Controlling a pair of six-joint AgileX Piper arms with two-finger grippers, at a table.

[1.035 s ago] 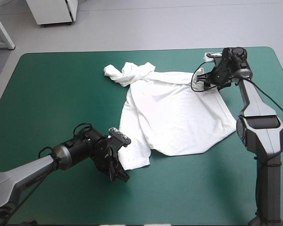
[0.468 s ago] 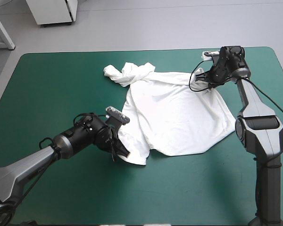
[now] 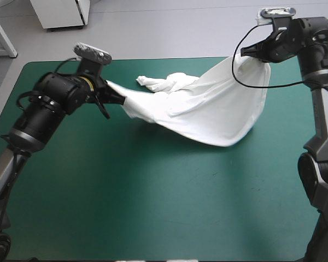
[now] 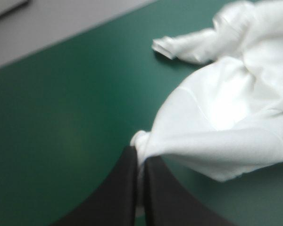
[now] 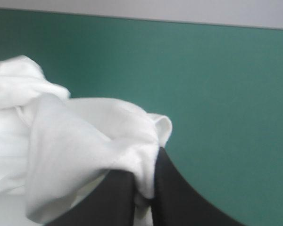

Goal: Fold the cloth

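a white short-sleeved cloth t-shirt (image 3: 208, 112) hangs stretched between the two arms across the upper middle of the high view, above a teal-green table cover (image 3: 153, 196). the left gripper (image 3: 119, 99), with its two broad black fin-shaped fingers, sits in the upper left of that frame and is clamped on one corner of the t-shirt; in the left wrist view its fingers (image 4: 125, 188) are pressed almost together with a pinch of white fabric between their tips, and the fabric fans out ahead of them. the right gripper (image 3: 247, 54), in the upper right of the high view near the table's far edge, is raised above the cover and likewise grasps the t-shirt; in the right wrist view its fingers (image 5: 172, 197) are closed on a bunched fold, with cloth draping over one side of them. from the right gripper the fabric drops in a broad sheet, and its lowest curve sags to the cover right of centre. a twisted sleeve (image 3: 161, 83) lies rumpled on the cover near the far edge, between the two grippers.
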